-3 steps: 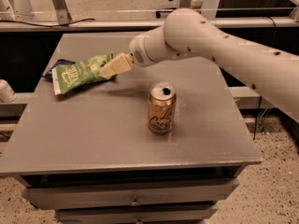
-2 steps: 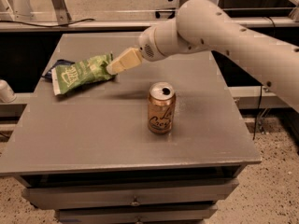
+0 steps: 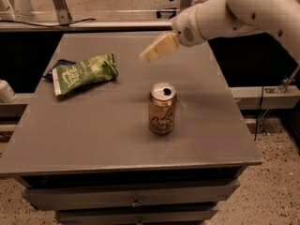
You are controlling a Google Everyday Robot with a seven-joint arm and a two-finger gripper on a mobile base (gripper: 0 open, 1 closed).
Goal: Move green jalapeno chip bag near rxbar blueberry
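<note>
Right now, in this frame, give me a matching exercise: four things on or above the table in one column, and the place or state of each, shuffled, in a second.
Things
1. green jalapeno chip bag
2. tan-gold can
3. gripper
4. rxbar blueberry

Places or states
A. stands upright near the middle of the table
B. in the air over the table's far half, touching nothing
C. lies flat at the table's far left
D. dark sliver showing at the bag's far-left edge, mostly hidden

Pairs: 1-C, 2-A, 3-B, 4-D
</note>
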